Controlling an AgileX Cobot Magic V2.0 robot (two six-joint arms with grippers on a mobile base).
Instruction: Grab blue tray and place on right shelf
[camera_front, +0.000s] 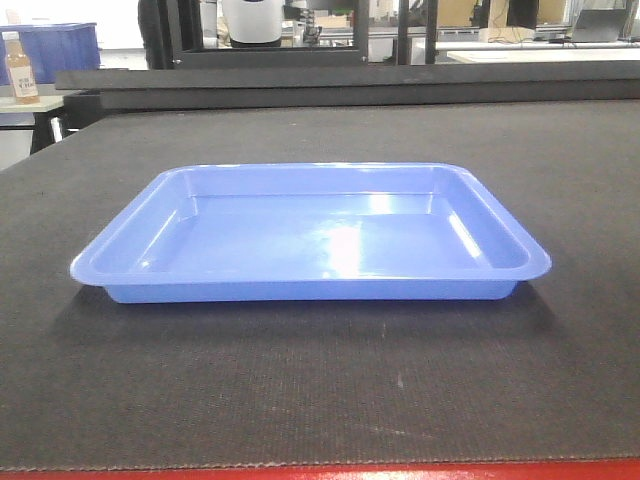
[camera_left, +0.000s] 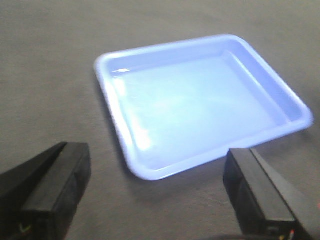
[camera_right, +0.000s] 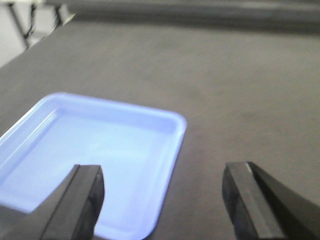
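The blue tray (camera_front: 310, 235) lies flat and empty on the black mat, at the middle of the front view. In the left wrist view the blue tray (camera_left: 200, 100) is ahead of my left gripper (camera_left: 157, 170), whose jaws are wide open above the mat just short of the tray's near corner. My right gripper (camera_right: 162, 187) is also open, held high above the mat and back from the blue tray (camera_right: 95, 160). Neither gripper holds anything. The right shelf is out of view.
The black mat (camera_front: 320, 390) covers the table, with a red edge (camera_front: 400, 472) along the front. A raised dark ledge (camera_front: 350, 85) runs along the back. A bottle (camera_front: 20, 68) and a dark blue bin (camera_front: 60, 45) stand at the far left.
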